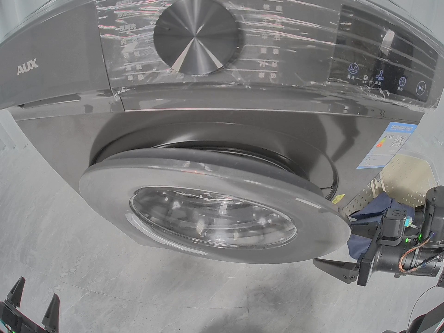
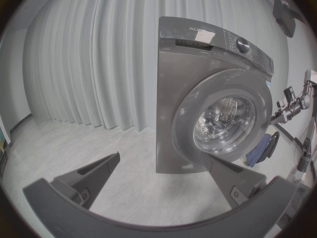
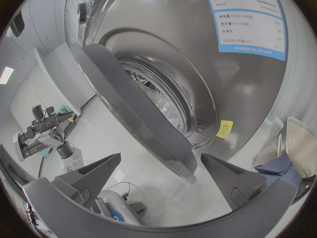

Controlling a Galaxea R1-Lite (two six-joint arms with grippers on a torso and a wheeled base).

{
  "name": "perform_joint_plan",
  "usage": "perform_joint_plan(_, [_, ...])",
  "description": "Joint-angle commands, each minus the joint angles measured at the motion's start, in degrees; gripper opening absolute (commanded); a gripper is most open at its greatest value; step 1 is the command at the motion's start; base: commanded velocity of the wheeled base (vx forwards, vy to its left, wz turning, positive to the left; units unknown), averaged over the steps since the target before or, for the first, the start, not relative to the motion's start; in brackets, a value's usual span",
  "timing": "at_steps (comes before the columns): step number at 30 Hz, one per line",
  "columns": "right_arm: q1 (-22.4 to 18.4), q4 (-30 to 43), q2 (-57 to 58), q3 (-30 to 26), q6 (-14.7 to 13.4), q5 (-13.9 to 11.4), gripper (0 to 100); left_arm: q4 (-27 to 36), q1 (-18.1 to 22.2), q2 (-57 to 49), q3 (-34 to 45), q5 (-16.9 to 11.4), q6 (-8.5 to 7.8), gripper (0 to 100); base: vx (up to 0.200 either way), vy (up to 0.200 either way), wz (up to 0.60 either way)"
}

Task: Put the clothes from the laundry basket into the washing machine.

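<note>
Door [image 1: 106,186] of washing machine [image 1: 60,130] ajar; right tool [image 3: 158,157] wide, slanted, at its rim; left tool [image 2: 160,157] low, wide, empty

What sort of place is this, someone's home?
Probably a lab mock-up of a laundry corner, not a home: a washing machine stands free on bare grey floor, a white curtain lines the wall behind it, and a laundry basket of blue clothes sits beside it.

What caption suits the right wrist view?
Open right gripper at the rim of the ajar washing machine door; blue clothes in the laundry basket.
</note>
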State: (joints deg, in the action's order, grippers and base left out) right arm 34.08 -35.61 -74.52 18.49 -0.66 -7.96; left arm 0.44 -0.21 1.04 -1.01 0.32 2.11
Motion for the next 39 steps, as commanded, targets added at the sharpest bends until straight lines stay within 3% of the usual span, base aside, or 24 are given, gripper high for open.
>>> perform_joint_plan(1, [-0.6, -0.3, -1.0, 2.1, -0.1, 0.4, 100, 0.0, -0.1, -0.9, 0.8, 0.0, 0.09, 100, 0.000, 0.000, 0.00])
perform_joint_plan(9, [-1.7, -0.4, -5.5, 5.7, 0.1, 0.2, 100, 0.0, 0.0, -0.9, 0.8, 0.0, 0.09, 100, 0.000, 0.000, 0.00])
perform_joint_plan(17, [2.5, -0.3, -1.7, 0.9, 0.0, -0.1, 100, 0.0, 0.0, -0.9, 0.8, 0.0, 0.00, 100, 0.000, 0.000, 0.00])
perform_joint_plan(27, [0.3, -0.4, -5.3, 4.2, 0.0, 0.3, 100, 0.0, -0.1, -0.9, 0.8, 0.0, -0.09, 100, -0.020, 0.000, 0.00])
perform_joint_plan(32, [1.2, -0.4, -6.1, 4.2, 0.1, 0.3, 100, 0.0, 0.0, -0.9, 0.8, 0.0, -0.09, 100, -0.200, 0.000, 0.00])
perform_joint_plan(39, [2.7, -0.3, -4.4, 2.0, 0.1, 0.2, 100, 0.0, -0.1, -0.9, 0.8, 0.0, -0.18, 100, 0.000, 0.000, 0.00])
